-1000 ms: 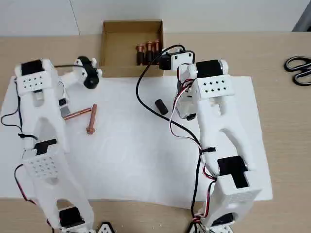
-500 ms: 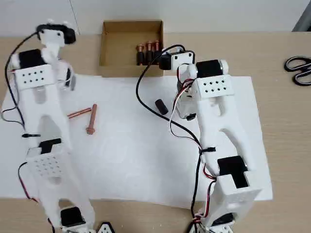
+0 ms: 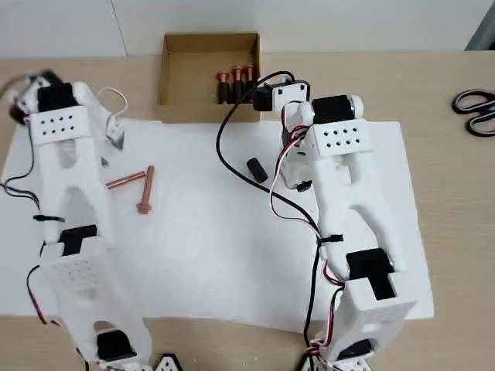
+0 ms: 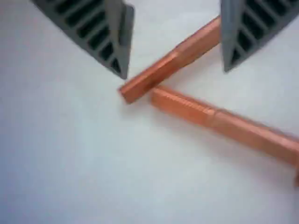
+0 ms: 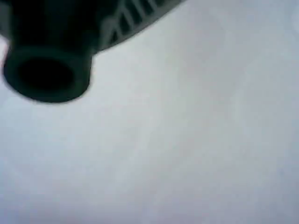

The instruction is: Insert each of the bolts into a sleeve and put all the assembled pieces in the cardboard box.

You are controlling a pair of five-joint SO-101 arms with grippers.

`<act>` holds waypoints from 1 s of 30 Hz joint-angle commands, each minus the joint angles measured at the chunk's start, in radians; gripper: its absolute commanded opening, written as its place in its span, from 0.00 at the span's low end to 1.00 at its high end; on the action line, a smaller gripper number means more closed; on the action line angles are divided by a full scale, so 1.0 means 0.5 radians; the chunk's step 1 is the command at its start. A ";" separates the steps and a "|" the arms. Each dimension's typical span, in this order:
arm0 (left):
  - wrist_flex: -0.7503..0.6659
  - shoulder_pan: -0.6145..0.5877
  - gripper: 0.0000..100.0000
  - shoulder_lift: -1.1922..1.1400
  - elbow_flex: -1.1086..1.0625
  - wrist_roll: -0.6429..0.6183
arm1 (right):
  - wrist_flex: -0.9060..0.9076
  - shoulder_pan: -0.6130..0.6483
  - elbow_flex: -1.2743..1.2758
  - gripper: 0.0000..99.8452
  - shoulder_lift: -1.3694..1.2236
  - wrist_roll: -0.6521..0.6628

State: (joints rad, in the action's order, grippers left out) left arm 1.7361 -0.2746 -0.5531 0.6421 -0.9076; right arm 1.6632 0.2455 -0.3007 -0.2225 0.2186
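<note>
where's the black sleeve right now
In the high view the black sleeve is over the middle of the white sheet, close beside the right arm and just short of the cardboard box.

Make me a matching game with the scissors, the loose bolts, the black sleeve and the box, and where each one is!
Things:
1 scissors
2 loose bolts
3 black sleeve
4 box

Places:
a holds three finished pieces
b on the bare table, far right
c on the white sheet, near its left edge
d on the white sheet, near the middle

Pairs: 1-b; 2-c; 3-d; 4-a
</note>
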 commanded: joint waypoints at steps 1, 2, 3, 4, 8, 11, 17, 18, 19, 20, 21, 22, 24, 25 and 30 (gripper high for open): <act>-0.012 0.052 0.16 0.123 -0.054 -0.147 | -0.038 -0.008 -0.080 0.00 0.121 -0.012; -0.012 0.052 0.18 0.123 -0.063 -0.199 | -0.038 -0.008 -0.080 0.00 0.121 -0.012; -0.015 0.052 0.20 0.123 -0.072 -0.245 | -0.038 -0.008 -0.080 0.00 0.121 -0.012; -0.031 0.052 0.23 0.123 -0.084 -0.282 | -0.041 -0.008 -0.080 0.00 0.121 -0.012; -0.092 0.049 0.27 0.123 -0.186 -0.488 | -0.054 -0.008 -0.080 0.00 0.121 -0.012; -0.150 0.046 0.28 0.123 -0.287 -0.632 | -0.051 -0.014 -0.080 0.00 0.121 -0.012; -0.169 0.025 0.28 0.123 -0.468 -0.825 | -0.051 -0.017 -0.080 0.00 0.130 -0.012; -0.169 0.009 0.28 0.123 -0.477 -0.841 | -0.051 -0.017 -0.080 0.00 0.130 -0.012; -0.175 -0.009 0.28 0.123 -0.480 -0.856 | -0.051 -0.017 -0.080 0.00 0.127 -0.012; -0.190 -0.037 0.28 0.110 -0.480 -0.859 | -0.051 -0.017 -0.080 0.00 0.124 -0.012; -0.206 -0.058 0.28 0.086 -0.480 -0.859 | -0.051 -0.017 -0.080 0.00 0.124 -0.015; -0.221 -0.080 0.28 0.049 -0.480 -0.859 | -0.051 -0.017 -0.080 0.00 0.124 -0.015; -0.239 -0.117 0.28 -0.046 -0.480 -0.859 | -0.051 -0.017 -0.080 0.00 0.124 -0.018; -0.239 -0.123 0.28 -0.104 -0.471 -0.859 | -0.051 -0.017 -0.080 0.00 0.124 -0.018; -0.239 -0.126 0.28 -0.285 -0.446 -0.859 | -0.051 -0.014 -0.080 0.00 0.121 -0.018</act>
State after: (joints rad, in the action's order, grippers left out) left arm 1.6272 -0.3314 -0.6805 0.4043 -1.3295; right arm 1.6479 0.2455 -0.3007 -0.2225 0.2186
